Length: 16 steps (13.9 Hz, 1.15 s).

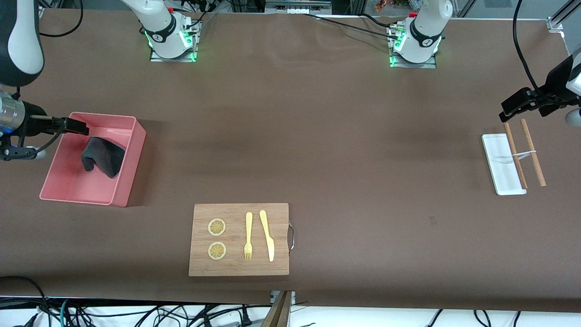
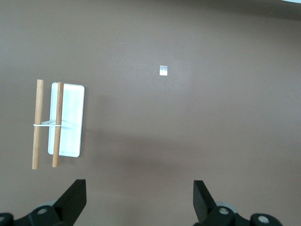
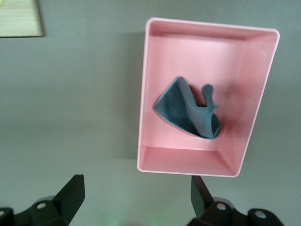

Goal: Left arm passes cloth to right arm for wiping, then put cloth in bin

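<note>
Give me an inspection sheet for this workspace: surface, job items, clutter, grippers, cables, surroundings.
Surface: brown table, bare between the things listed; one small white mark on it.
Job items: dark cloth lies crumpled in the pink bin, at the right arm's end of the table.
Clutter: wooden board nearest the front camera, carrying two lemon slices, a fork and a knife; white tray with two wooden sticks at the left arm's end.
Grippers: right gripper open, empty, over the table beside the bin; left gripper open, empty, near the tray.
Cables: loose bundles below the table edge; more by the arm bases.
Surroundings: metal framing and equipment behind the far table edge.
</note>
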### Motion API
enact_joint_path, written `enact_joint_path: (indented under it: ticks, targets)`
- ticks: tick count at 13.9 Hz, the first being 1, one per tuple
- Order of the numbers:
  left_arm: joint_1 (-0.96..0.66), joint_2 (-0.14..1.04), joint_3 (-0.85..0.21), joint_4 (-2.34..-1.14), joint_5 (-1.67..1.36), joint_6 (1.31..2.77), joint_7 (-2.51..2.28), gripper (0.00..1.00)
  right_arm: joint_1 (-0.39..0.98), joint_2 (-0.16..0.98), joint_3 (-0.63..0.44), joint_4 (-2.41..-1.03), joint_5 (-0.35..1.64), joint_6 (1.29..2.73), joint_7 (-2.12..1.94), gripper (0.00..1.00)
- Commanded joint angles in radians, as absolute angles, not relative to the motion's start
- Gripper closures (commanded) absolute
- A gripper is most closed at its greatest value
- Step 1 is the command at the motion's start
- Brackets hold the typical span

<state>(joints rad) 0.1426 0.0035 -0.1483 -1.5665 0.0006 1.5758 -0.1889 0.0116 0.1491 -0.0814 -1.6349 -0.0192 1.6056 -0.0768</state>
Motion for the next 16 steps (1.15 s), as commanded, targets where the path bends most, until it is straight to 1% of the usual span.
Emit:
enact_joint_path:
  ticks: [1, 3, 5, 8, 10, 12, 14, 16]
  targets:
    - [0.156, -0.005, -0.155, -1.571, -0.044, 1.56, -0.19, 0.0, 0.002, 0.074, -0.035, -1.646, -0.009, 1.592, -0.075, 0.0]
    - [0.158, -0.005, -0.153, -1.571, -0.044, 1.559, -0.19, 0.0, -0.002, 0.01, -0.028, -1.644, -0.005, 1.588, -0.08, 0.0]
    - [0.156, -0.005, -0.155, -1.568, -0.044, 1.559, -0.192, 0.0, -0.002, -0.026, -0.025, -1.629, -0.005, 1.588, -0.08, 0.0]
    - [0.152, -0.002, -0.156, -1.562, -0.046, 1.56, -0.192, 0.0, -0.011, -0.031, -0.008, -1.626, -0.023, 1.583, -0.081, 0.0]
    - [0.15, 0.003, -0.155, -1.56, -0.046, 1.56, -0.19, 0.0, -0.02, -0.032, 0.003, -1.608, -0.014, 1.505, -0.037, 0.0]
    - [0.149, 0.005, -0.156, -1.559, -0.046, 1.562, -0.192, 0.0, -0.02, -0.031, 0.014, -1.605, -0.014, 1.482, 0.075, 0.0]
    - [0.149, 0.006, -0.156, -1.559, -0.046, 1.562, -0.192, 0.0, -0.017, -0.014, 0.012, -1.588, -0.015, 1.479, 0.075, 0.0]
    - [0.15, 0.008, -0.155, -1.557, -0.045, 1.565, -0.19, 0.0, -0.015, 0.02, 0.012, -1.542, -0.02, 1.459, 0.057, 0.0]
